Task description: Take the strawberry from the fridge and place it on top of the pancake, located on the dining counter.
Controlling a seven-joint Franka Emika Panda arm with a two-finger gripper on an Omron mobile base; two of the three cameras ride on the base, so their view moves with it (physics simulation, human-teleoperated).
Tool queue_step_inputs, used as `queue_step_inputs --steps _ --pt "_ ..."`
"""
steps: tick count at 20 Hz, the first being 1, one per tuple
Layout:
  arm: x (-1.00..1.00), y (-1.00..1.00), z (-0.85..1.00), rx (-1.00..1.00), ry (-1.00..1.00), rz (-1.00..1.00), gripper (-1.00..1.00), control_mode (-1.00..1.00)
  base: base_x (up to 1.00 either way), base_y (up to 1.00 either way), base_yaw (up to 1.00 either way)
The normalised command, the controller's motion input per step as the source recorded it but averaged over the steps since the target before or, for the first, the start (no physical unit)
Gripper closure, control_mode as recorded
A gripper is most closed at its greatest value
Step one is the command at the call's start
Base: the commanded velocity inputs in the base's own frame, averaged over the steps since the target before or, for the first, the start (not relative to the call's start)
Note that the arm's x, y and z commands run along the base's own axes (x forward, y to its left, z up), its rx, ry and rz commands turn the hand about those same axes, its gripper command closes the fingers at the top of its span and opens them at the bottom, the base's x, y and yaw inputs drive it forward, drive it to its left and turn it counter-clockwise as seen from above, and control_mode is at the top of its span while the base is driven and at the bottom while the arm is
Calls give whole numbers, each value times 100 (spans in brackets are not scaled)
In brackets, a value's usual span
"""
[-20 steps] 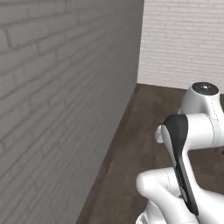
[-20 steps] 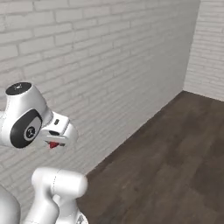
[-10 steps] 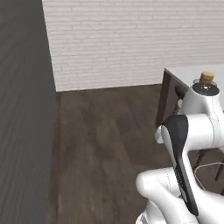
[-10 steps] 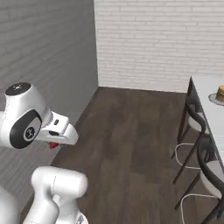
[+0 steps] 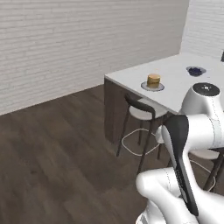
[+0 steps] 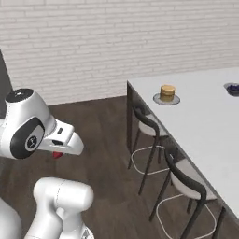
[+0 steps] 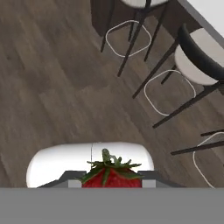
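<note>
Strawberry point(image 7: 111, 174) sits clenched in the claw point(image 7: 112, 181), red body and green leafy cap poking up at the bottom of the hand view, the jaws drawn in narrow against its sides; from the right base view a small red patch of it point(image 6: 57, 154) shows under the white hand. Below the fruit, the hand view looks straight down on dark wood floor point(image 7: 57, 74) and on stools point(image 7: 199, 54) with pale seats and black wire legs, tucked against the dining counter point(image 7: 209, 17), whose white corner cuts the upper right. The base views give what the hand view lacks: the dining counter point(image 5: 177, 74) as a broad white slab on a dark base, and on it the pancake point(image 5: 153, 80), a small golden stack on its pale plate near the counter's edge, with a little bowl of blue berries point(image 5: 195, 70) farther along the top. The right base view shows the same pancake point(image 6: 167, 92) beyond the counter's near corner, the arm well short of it. A second ago both base views faced bare brick wall and floor; the base has turned, and the counter, stools and pancake have come into sight.
</note>
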Motion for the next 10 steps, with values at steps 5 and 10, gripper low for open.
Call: queue_step_inputs --steps 5,10 --pt "0 0 0 0 0 0 100 100 100 57 -69" --pt "0 0 0 0 0 0 100 100 100 67 -60"
